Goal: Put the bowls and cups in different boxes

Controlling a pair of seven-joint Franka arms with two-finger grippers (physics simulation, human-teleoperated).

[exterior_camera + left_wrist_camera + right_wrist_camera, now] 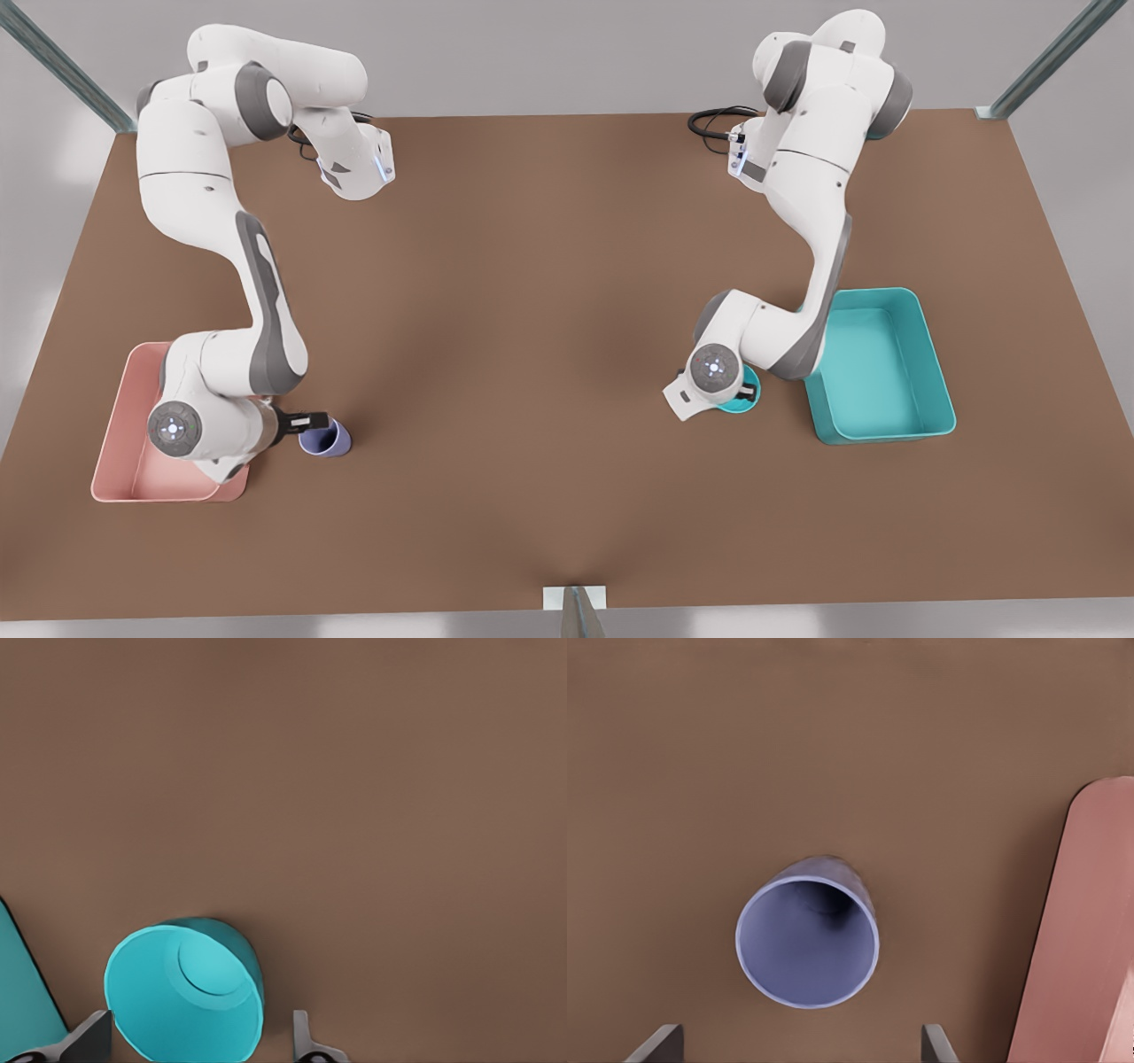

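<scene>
Lavender cup beside pink box

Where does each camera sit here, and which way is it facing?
Front view: high above the table, looking down; both arms show.
Left wrist view: on the arm by the teal box, facing down at the teal cup between the left hand, open.
Right wrist view: above the cup, pink box beside; right hand open.
Shared: front view shows both.
</scene>
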